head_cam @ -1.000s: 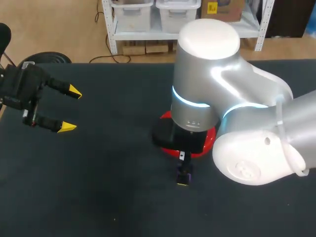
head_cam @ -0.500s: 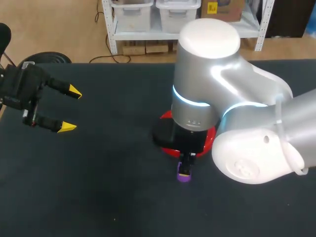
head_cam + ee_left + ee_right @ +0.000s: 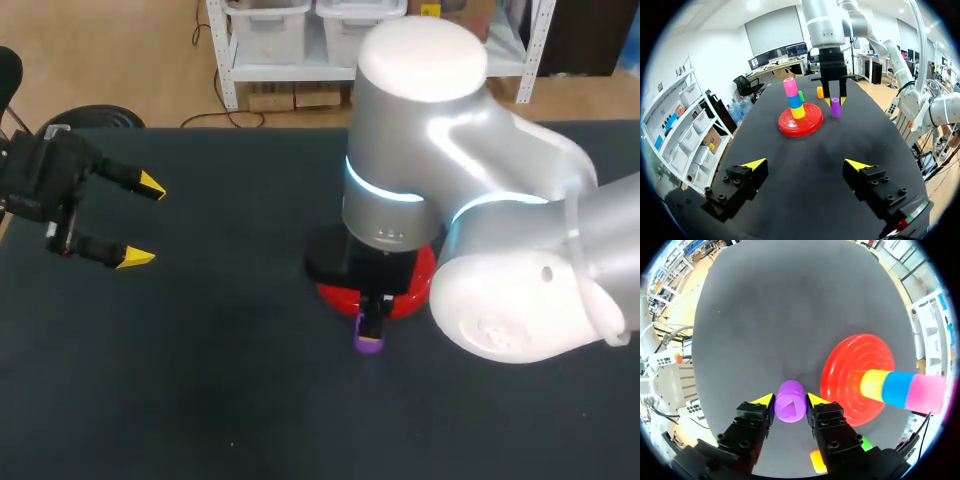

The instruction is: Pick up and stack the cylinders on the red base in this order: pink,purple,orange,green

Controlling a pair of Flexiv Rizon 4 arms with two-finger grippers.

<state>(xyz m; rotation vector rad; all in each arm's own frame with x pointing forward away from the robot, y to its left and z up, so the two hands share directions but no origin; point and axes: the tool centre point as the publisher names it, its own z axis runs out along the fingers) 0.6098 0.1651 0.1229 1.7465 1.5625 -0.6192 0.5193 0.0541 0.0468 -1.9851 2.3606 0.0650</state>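
Note:
The red base (image 3: 801, 123) carries a stack with yellow at the bottom, blue in the middle and a pink cylinder (image 3: 790, 86) on top. My right gripper (image 3: 790, 400) is shut on the purple cylinder (image 3: 790, 406), just beside the red base (image 3: 855, 371). In the head view the purple cylinder (image 3: 368, 343) shows under the right gripper (image 3: 372, 322), at the near rim of the red base (image 3: 330, 296). An orange cylinder (image 3: 820, 92) and a green cylinder (image 3: 801, 96) stand to the right of the base. My left gripper (image 3: 137, 221) is open over the table's left side.
The large right arm covers most of the base and the stack in the head view. Dark tabletop (image 3: 200, 380) spreads around the base. In the right wrist view the orange cylinder (image 3: 817, 460) and green cylinder (image 3: 866, 443) sit under the gripper body.
The right gripper's fingers closed onto the purple cylinder, then arm and cylinder shifted slightly toward the red base. The left arm stayed where it was.

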